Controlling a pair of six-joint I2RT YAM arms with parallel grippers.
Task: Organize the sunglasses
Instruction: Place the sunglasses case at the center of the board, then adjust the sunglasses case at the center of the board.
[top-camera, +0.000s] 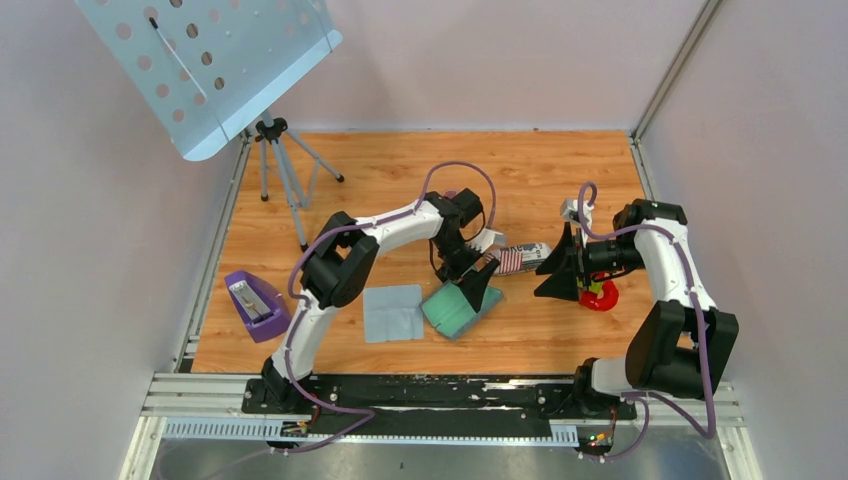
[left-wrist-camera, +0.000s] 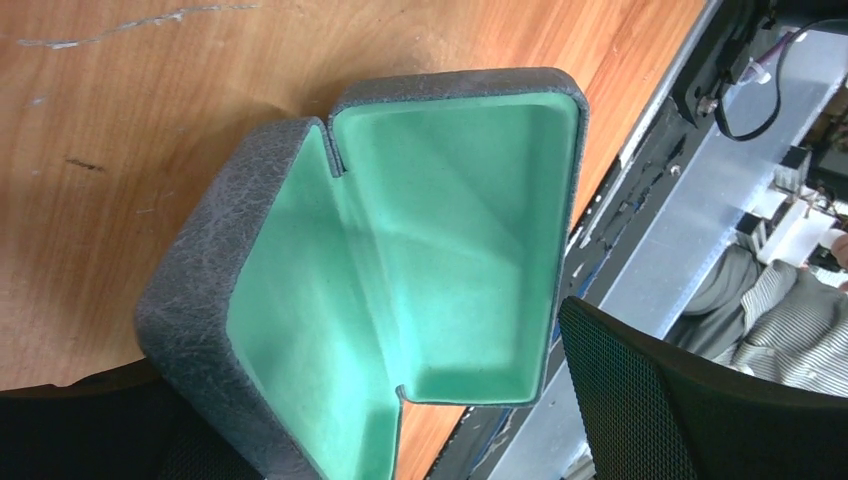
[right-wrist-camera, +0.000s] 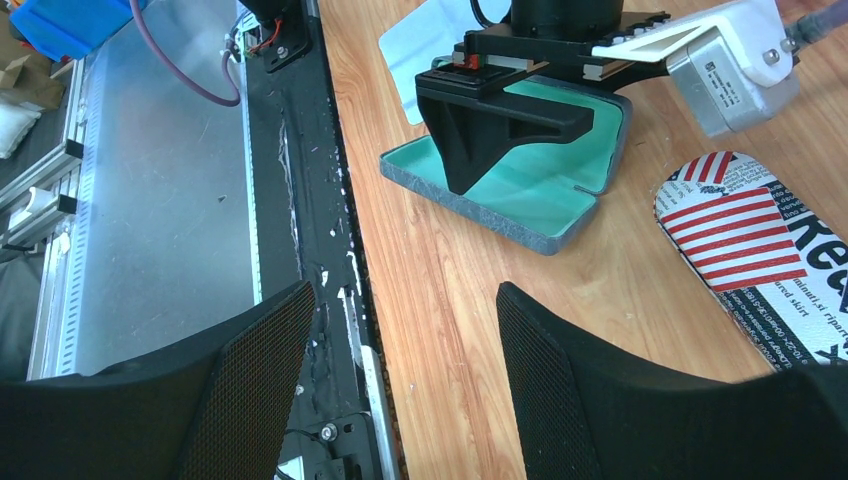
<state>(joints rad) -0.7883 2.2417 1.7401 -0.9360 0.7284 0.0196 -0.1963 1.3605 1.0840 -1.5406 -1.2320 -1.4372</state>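
Observation:
An open grey glasses case with a green lining (top-camera: 455, 312) lies on the wooden table and also shows in the left wrist view (left-wrist-camera: 450, 230) and the right wrist view (right-wrist-camera: 540, 190). My left gripper (top-camera: 478, 283) is open and stands right over the case (left-wrist-camera: 370, 400), with its jaws spread either side of the case's hinge end. A flag-patterned case (top-camera: 523, 258) lies shut just to the right, also seen in the right wrist view (right-wrist-camera: 745, 240). My right gripper (top-camera: 556, 270) is open and empty (right-wrist-camera: 405, 300) beside the flag case. No sunglasses show in any view.
A light blue cloth (top-camera: 392, 312) lies left of the grey case. A purple tray (top-camera: 255, 305) sits at the table's left edge. A small red object (top-camera: 601, 295) lies under my right wrist. A perforated panel on a tripod (top-camera: 275, 170) stands at the back left.

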